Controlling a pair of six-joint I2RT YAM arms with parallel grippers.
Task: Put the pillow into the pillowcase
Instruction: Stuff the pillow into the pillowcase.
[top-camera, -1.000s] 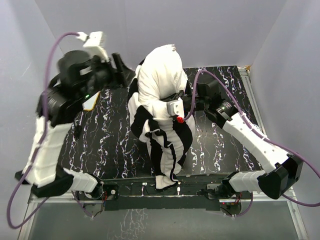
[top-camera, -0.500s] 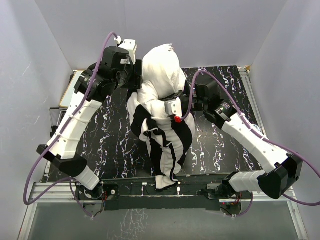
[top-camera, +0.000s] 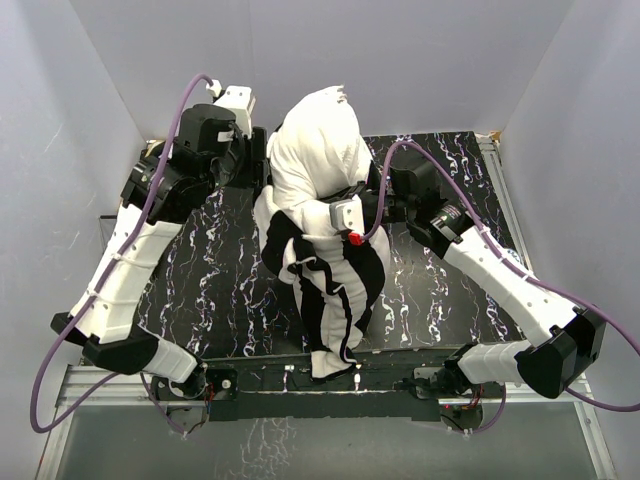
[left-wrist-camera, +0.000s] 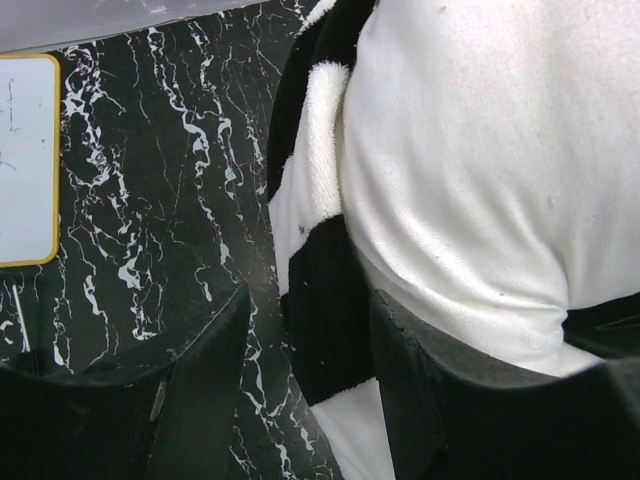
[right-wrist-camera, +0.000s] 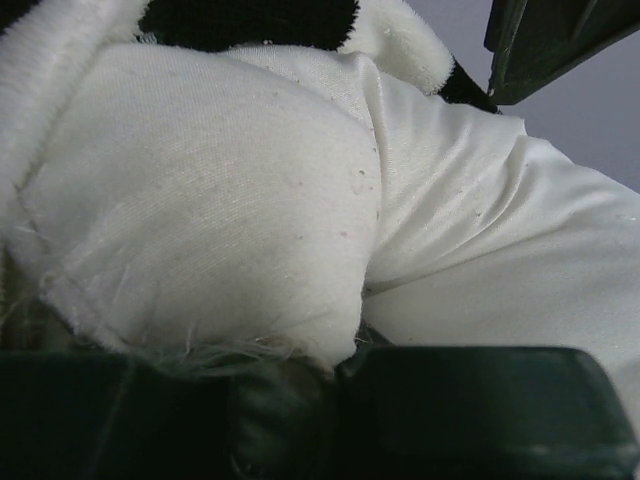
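Note:
The plump white pillow (top-camera: 318, 140) stands on end at the table's middle, its lower half inside the black-and-white striped pillowcase (top-camera: 335, 275), which trails to the near edge. My right gripper (top-camera: 372, 208) is shut on a pinch of pillow fabric (right-wrist-camera: 230, 200) on the pillow's right side. My left gripper (top-camera: 255, 160) is at the pillow's left side, open. In the left wrist view the pillowcase's striped rim (left-wrist-camera: 322, 320) lies between its fingers (left-wrist-camera: 195, 390); the left finger stands off the cloth, while the right one rests against the pillow (left-wrist-camera: 470, 180).
A small whiteboard with a yellow frame (left-wrist-camera: 25, 160) lies on the black marbled table (top-camera: 210, 280) at the far left. Grey walls close in the back and both sides. The left arm (top-camera: 130, 260) spans the table's left part.
My left arm has come down and turned somewhat at the pillow's left side, and its jaws have narrowed a little. The right arm and the pillow have stayed put.

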